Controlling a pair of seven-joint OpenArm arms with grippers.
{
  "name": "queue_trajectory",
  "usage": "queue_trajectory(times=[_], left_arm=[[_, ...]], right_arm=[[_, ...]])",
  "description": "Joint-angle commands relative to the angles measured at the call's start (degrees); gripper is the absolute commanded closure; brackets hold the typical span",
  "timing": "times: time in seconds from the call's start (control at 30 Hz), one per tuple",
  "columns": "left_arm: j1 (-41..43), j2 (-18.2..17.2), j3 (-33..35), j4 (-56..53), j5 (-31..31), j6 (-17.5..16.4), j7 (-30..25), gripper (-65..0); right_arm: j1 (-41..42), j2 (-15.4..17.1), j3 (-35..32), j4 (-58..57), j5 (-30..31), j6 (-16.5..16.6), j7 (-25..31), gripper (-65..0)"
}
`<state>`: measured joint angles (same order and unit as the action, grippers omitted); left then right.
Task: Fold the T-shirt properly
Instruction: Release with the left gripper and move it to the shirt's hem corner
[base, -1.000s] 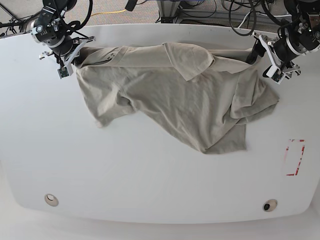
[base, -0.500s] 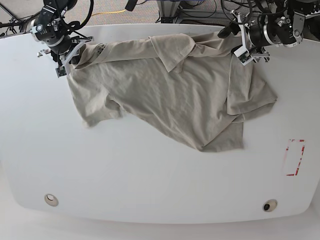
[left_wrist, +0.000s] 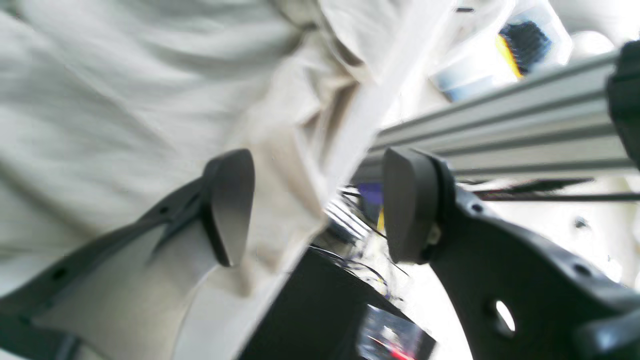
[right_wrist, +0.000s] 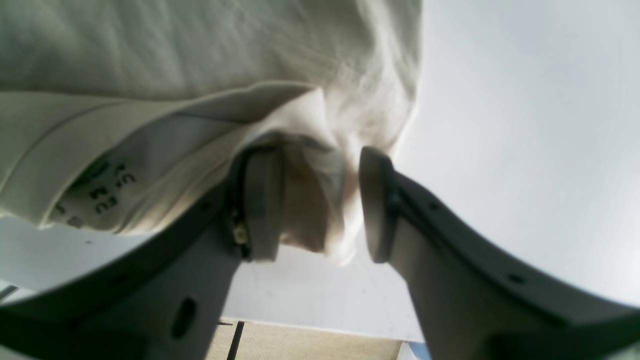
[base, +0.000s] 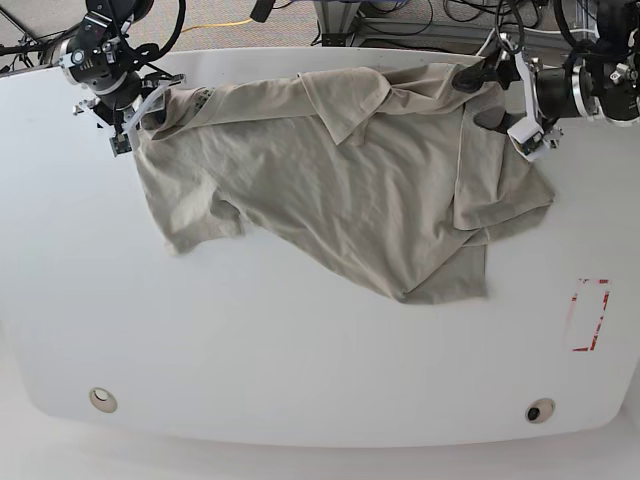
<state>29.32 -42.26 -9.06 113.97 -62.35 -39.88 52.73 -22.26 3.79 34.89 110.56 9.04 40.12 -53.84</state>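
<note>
— What has been changed since half a second ago?

— Since then, the left gripper has been drawn slightly back toward the base view's right; the cloth is seen loose between its parted pads. The T-shirt itself has hardly been shifted.

— How is the left gripper's state shown?

— In the left wrist view a wide gap is seen between the two dark pads. A fold of beige fabric is draped across that gap, lying close to the one pad, while the other pad is kept clear of it. Nothing is pinched.

— And the right gripper?

— It is seen opening around the shirt. In the right wrist view a bunched fold is loose between the parted fingers, lying against the one pad; whether the other pad is touched by the cloth cannot be told. A printed label is seen just beside the gripper, inside the collar band.

— Where is the shirt laid?

— It is spread, wrinkled, over the far half of the white table, its upper edge stretched between the two grippers. One flap is folded over near the top middle, and a lower corner is pointed toward the near right, well apart from the red marking on the table.
</note>
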Motion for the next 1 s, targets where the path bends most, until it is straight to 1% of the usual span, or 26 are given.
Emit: queue_trajectory(times=[0.0, 0.07, 0.1, 0.17, 0.23, 0.4, 0.43, 0.47, 0.5, 0.57, 0.6, 0.63, 0.73, 0.87, 0.97], left_arm=[[-1.23, -1.04, -5.4, 0.53, -1.43, -0.12, -1.43, -37.2], [-1.94, -0.68, -9.09, -0.43, -1.08, -0.12, -1.43, -37.2], [-3.43, 0.02, -10.5, -0.87, -0.73, -0.12, -1.43, -37.2], [-6.77, 1.51, -12.7, -2.1, 0.15, -0.12, -1.35, -37.4], [-9.94, 3.1, -14.46, -3.42, 2.7, -0.12, -1.35, -37.5], [-16.44, 6.35, -14.54, -7.38, 10.61, -0.12, -1.35, -37.5], [-18.02, 7.67, -14.54, -8.26, 12.63, -0.12, -1.35, -37.5], [-20.22, 9.51, -14.54, -9.23, 15.18, 0.36, -1.35, -37.6], [-21.28, 10.39, -14.63, -9.84, 16.41, 1.33, -1.35, -37.6], [-24.88, 13.47, -14.9, -12.83, 21.69, 4.93, -1.35, -37.6], [-26.55, 15.05, -14.9, -14.5, 23.8, 6.16, -1.35, -37.6], [-27.78, 16.11, -14.9, -15.82, 25.2, 6.69, -1.35, -37.8], [-32.44, 19.36, -14.9, -21.8, 30.3, 7.04, -1.35, -37.8], [-37.63, 22.88, -15.16, -29.18, 34.08, 7.22, -1.61, -37.8], [-41.94, 25.51, -17.36, -36.21, 36.81, 7.22, -1.61, -37.8]], right_arm=[[0.5, 0.56, 0.23, 0.95, 0.41, -0.12, 1.05, -34.2], [0.59, 0.56, 0.23, 0.95, 0.41, -0.12, 1.05, -38.7], [0.59, 0.56, 0.23, 0.95, 0.41, -0.12, 1.05, -39.6], [0.68, 0.56, 0.23, 0.95, 0.41, -0.12, 1.05, -39.2], [0.77, 0.56, 0.23, 0.95, 0.32, -0.12, 1.05, -38.5], [1.03, 0.56, 0.14, 0.95, 0.32, -0.12, 1.05, -38.5], [1.21, 0.56, 0.14, 0.95, 0.32, -0.12, 1.05, -38.5], [1.21, 0.56, 0.14, 0.95, 0.32, -0.12, 1.05, -38.5], [1.21, 0.56, 0.14, 0.95, 0.32, -0.12, 1.05, -38.5], [1.21, 0.56, 0.31, 0.95, 0.32, -0.12, 1.05, -38.5], [1.29, 0.56, 0.31, 0.95, 0.32, -0.12, 1.05, -38.5], [1.38, 0.56, 0.31, 0.95, 0.32, -0.12, 1.05, -38.5], [1.47, 0.56, 0.31, 0.95, 0.32, -0.12, 1.05, -38.5], [1.47, 0.56, 0.31, 0.87, 0.32, -0.12, 1.05, -38.5], [1.47, 0.56, 0.31, 0.87, 0.32, -0.12, 1.05, -38.5]])
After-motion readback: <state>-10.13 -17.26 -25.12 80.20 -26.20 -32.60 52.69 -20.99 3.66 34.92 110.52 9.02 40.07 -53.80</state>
